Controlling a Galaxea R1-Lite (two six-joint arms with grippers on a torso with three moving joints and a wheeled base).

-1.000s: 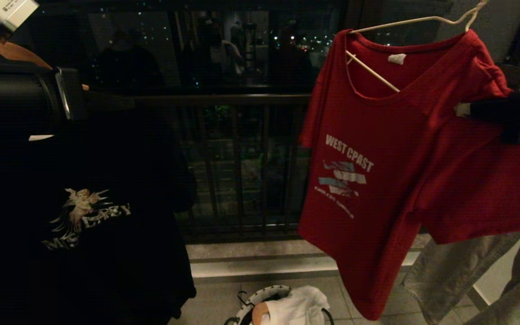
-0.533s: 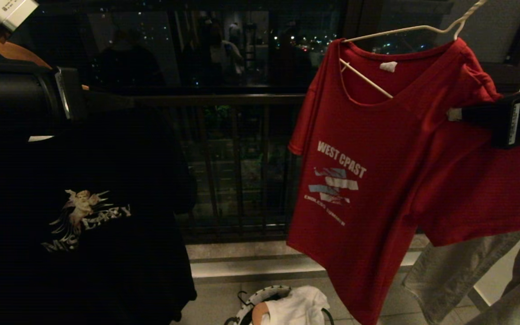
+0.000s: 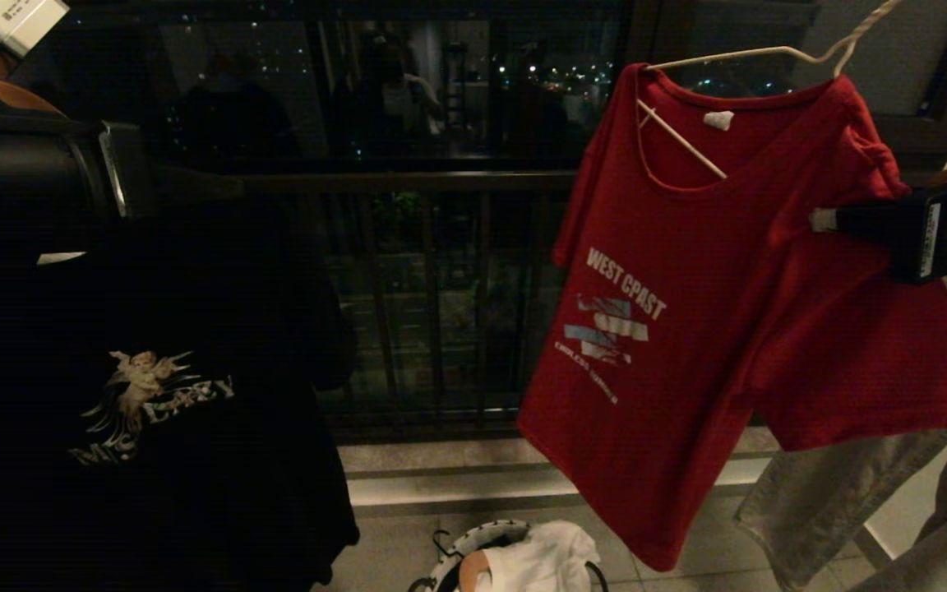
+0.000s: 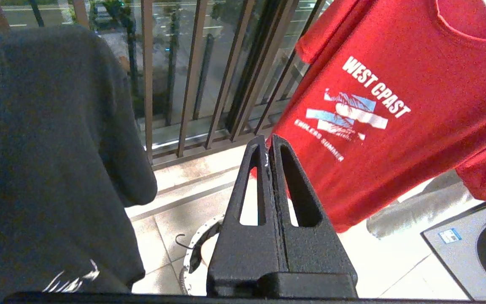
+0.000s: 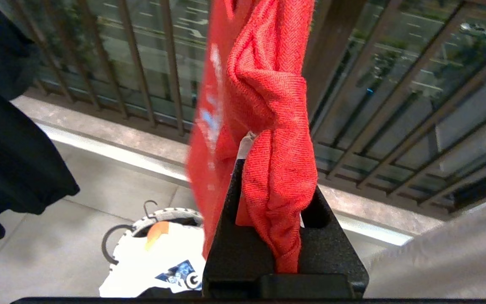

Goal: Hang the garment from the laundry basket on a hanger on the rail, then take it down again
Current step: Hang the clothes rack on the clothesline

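Observation:
The garment, a red T-shirt with white "WEST COAST" lettering, hangs on the cream wire hanger, whose neck runs out of the top of the head view; the rail is out of view. My right gripper is shut on a bunched fold of the shirt's right sleeve side, and the red cloth rises from between the jaws of the right gripper. My left gripper is shut and empty, held at the left before the balcony bars. The laundry basket stands on the floor below.
A black angel-print T-shirt hangs at the left on a tan wooden hanger. A white shirt lies in the basket. Grey trousers hang at the lower right. Balcony bars run behind. A washing machine stands at the right.
The red shirt and its hanger swung a little left and back. My right gripper sank slightly and shifted left with the sleeve in it. The left arm kept still.

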